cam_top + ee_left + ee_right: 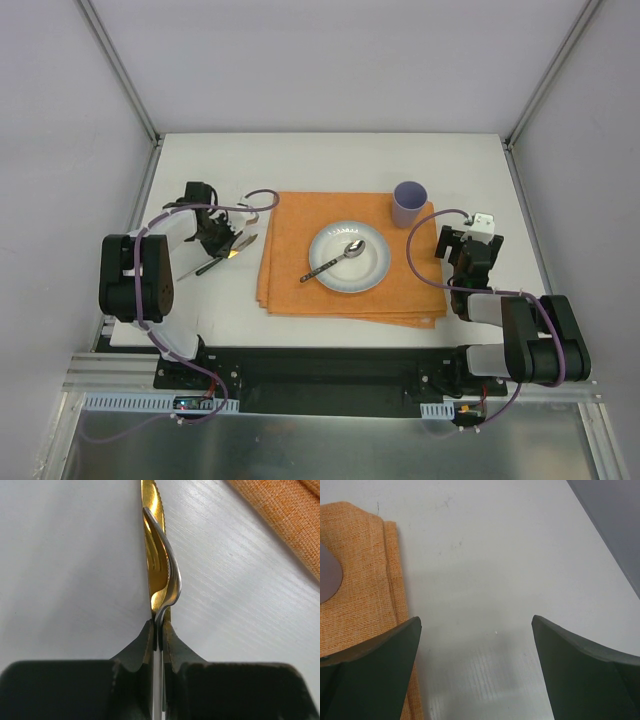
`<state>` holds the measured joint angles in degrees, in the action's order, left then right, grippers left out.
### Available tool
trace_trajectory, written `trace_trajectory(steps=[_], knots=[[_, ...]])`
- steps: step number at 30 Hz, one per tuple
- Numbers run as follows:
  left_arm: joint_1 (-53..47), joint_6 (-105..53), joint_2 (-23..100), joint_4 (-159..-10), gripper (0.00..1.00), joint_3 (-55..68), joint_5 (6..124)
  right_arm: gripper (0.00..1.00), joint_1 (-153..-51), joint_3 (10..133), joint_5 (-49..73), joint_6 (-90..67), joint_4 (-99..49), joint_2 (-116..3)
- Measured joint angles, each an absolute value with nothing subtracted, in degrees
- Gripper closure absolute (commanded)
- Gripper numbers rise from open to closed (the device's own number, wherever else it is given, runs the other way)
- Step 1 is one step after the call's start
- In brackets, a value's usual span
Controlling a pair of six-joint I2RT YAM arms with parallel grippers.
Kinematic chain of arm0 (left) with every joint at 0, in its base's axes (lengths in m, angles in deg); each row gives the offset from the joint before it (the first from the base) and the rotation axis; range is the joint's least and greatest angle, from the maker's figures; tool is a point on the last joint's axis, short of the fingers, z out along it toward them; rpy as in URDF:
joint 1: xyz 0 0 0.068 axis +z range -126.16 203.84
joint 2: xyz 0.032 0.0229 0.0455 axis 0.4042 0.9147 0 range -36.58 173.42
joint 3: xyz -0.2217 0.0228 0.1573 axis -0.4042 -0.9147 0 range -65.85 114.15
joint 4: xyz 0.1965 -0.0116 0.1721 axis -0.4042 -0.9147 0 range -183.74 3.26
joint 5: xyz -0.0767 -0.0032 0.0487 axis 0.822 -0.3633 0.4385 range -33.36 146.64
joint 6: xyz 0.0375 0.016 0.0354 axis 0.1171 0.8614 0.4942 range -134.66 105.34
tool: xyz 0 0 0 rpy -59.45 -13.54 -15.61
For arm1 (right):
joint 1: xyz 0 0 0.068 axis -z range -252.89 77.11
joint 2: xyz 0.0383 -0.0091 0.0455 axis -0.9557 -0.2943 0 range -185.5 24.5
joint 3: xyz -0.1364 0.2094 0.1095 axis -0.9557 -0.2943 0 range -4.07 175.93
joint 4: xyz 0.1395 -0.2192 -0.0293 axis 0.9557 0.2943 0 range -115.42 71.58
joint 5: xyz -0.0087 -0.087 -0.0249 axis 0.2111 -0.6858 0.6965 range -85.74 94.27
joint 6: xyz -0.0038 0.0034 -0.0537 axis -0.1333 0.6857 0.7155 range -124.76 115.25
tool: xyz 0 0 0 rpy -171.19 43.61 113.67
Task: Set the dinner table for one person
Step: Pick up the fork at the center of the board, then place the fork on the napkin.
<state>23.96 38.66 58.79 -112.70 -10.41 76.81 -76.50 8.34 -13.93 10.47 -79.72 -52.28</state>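
Note:
The white dinner table [330, 160] carries an orange placemat [290, 280]. On it are a pale plate [372, 272] with a spoon [335, 262] lying across it, and a purple cup [408, 204] at the far right corner. My left gripper [225, 244] is left of the placemat, shut on the neck of a fork [170, 575], which shows edge-on in the left wrist view [157, 625]. A serrated knife blade [151, 500] lies right behind the fork. My right gripper [468, 256] is open and empty over bare table [485, 555], right of the placemat [365, 570].
Grey enclosure walls [60, 150] and metal posts ring the table. The fork and knife handles [195, 268] point toward the near left. The right gripper's cable [415, 240] loops over the placemat's right edge. A dark wall [615, 520] shows at the right of the right wrist view.

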Motion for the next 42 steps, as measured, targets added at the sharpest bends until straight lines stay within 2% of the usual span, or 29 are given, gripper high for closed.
trace_trajectory(steps=[9,20,31,38,42], knots=[[24.31,32.23,58.66,-114.29,1.00,-8.27,74.12,0.04,-76.50,8.34,-13.95,10.47,-79.72,-52.28],[23.96,22.29,57.22,-124.44,1.00,3.03,69.05,0.04,-76.50,8.34,-13.95,10.47,-79.72,-52.28],[9.69,-3.77,55.71,-134.49,1.00,16.00,60.54,0.04,-76.50,8.34,-13.93,10.47,-79.72,-52.28],[7.98,-21.95,60.69,-137.51,1.00,26.47,59.23,0.04,-76.50,8.34,-13.95,10.47,-79.72,-52.28],[7.74,-29.16,65.98,-139.50,1.00,27.27,59.30,0.04,-76.50,8.34,-13.95,10.47,-79.72,-52.28]])
